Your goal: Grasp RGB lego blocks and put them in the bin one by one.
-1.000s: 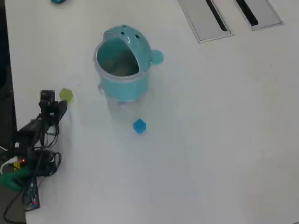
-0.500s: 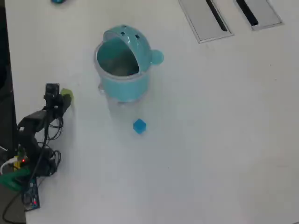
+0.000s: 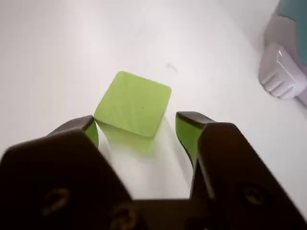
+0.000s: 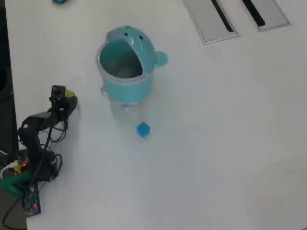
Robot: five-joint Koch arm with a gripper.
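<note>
- The white surface [image 4: 216, 143] carries little: two grey slotted panels [image 4: 211, 19] at the top edge of the overhead view, toward the right, and a small teal object [image 4: 58, 1] cut off at the top edge, toward the left.
- The bin [image 4: 125, 72] stands upright, left of centre in the overhead view, its domed lid [image 4: 139, 44] tilted back and its mouth open; a round tab [image 4: 161, 59] sticks out on its right side.
- In the wrist view, a pale rounded foot at the base of the bin [image 3: 280, 72] shows at the far right, well apart from the gripper.
- The blue block [image 4: 143, 130] lies on the surface just near of the bin, apart from it, one corner pointing toward the near edge.
- The yellow-green block [image 3: 132, 105] lies flat on the surface left of the bin, turned slightly from square to the gripper; it is cube-like, with no clear long axis.
- The gripper [image 3: 139, 125] is open, its two dark jaws standing either side of the yellow-green block's near part, a gap visible on the right side.
- Nothing stands between the yellow-green block and the bin.
- No red block is in view.
</note>
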